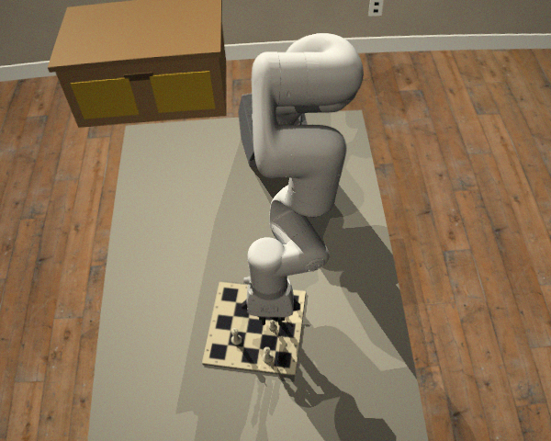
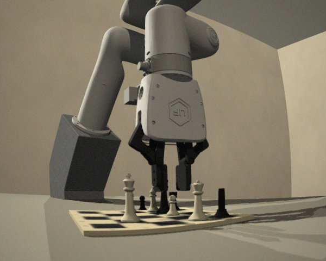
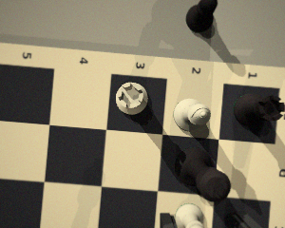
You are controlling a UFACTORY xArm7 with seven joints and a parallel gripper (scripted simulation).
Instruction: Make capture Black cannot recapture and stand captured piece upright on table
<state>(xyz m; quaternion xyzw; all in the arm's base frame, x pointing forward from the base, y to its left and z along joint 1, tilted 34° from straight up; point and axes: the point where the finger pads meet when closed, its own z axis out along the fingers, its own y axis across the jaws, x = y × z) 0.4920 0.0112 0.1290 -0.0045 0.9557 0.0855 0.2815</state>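
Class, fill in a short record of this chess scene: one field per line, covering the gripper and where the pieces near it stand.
Gripper: gripper open, holding nothing, low over D2
D2: tall black piece, upright
E3: white rook
E2: white bishop
E1: black piece
Off the board: black pawn standing on the table, past the E edge
Board: chessboard lying flat
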